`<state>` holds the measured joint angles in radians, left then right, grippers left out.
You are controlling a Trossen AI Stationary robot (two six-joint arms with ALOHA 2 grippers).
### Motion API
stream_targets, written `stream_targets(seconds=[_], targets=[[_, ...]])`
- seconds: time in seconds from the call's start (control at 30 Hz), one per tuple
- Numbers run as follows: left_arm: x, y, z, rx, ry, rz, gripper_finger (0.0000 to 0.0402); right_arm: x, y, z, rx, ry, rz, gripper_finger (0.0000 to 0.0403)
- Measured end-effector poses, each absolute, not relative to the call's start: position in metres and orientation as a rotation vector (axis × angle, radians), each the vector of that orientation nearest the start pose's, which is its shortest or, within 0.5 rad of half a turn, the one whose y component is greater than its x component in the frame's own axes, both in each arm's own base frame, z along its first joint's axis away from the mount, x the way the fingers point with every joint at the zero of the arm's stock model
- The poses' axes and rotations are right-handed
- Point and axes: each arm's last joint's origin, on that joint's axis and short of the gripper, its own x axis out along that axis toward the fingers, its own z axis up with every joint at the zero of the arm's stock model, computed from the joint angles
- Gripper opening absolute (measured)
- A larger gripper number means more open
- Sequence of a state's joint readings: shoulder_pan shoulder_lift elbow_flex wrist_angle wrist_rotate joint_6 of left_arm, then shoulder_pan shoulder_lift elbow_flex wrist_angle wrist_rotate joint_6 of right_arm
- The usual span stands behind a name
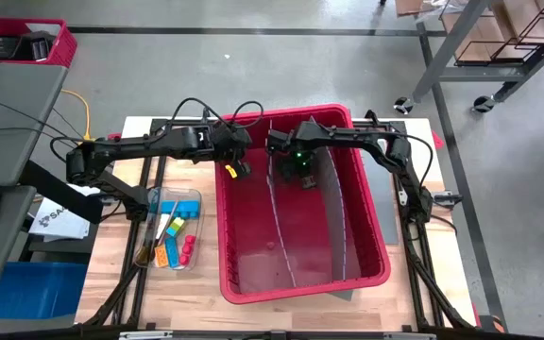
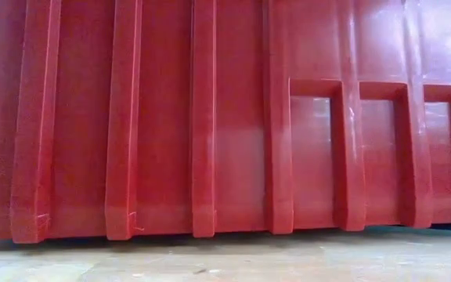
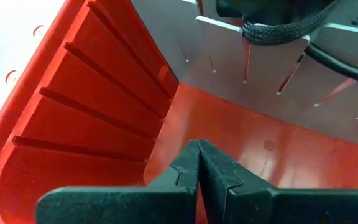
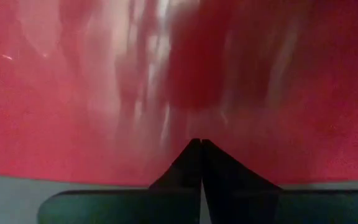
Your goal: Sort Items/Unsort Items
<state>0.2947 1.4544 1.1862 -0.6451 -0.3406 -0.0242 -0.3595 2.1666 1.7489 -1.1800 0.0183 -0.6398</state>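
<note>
My left gripper (image 3: pixel 199 163) and right gripper (image 4: pixel 201 163) both hang pinched together and empty inside the red bin (image 1: pixel 366 227), while the items (image 1: pixel 174 233) lie in a clear tray (image 1: pixel 195 197) just beside it.

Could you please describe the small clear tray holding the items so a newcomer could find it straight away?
Start at the large red plastic bin in the middle of the wooden table. Beside its left wall lies a clear rectangular plastic tray. Unlike the bin, it is small, see-through and holds the colourful blocky pieces.
</note>
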Motion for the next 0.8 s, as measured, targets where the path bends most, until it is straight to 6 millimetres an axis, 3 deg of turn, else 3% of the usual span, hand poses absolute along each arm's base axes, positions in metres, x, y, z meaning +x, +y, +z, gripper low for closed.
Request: stream_targets(seconds=[0.23, 0.37, 0.5, 0.8], targets=[[0.284, 0.096, 0.284, -0.008, 0.916, 0.605, 0.0000, 0.377, -0.177, 0.180, -0.162, 1.566, 0.157, 0.0000], [0.284, 0.096, 0.284, -0.008, 0.909, 0.606, 0.0000, 0.382, -0.185, 0.176, -0.205, 1.501, 0.098, 0.0000], [0.285, 0.097, 0.284, -0.009, 0.903, 0.607, 0.0000, 0.380, -0.183, 0.164, -0.252, 1.485, 0.169, 0.0000], [0.285, 0.097, 0.285, -0.036, 0.886, 0.623, 0.0000, 0.347, -0.187, 0.137, -0.181, 1.723, 0.029, 0.0000]])
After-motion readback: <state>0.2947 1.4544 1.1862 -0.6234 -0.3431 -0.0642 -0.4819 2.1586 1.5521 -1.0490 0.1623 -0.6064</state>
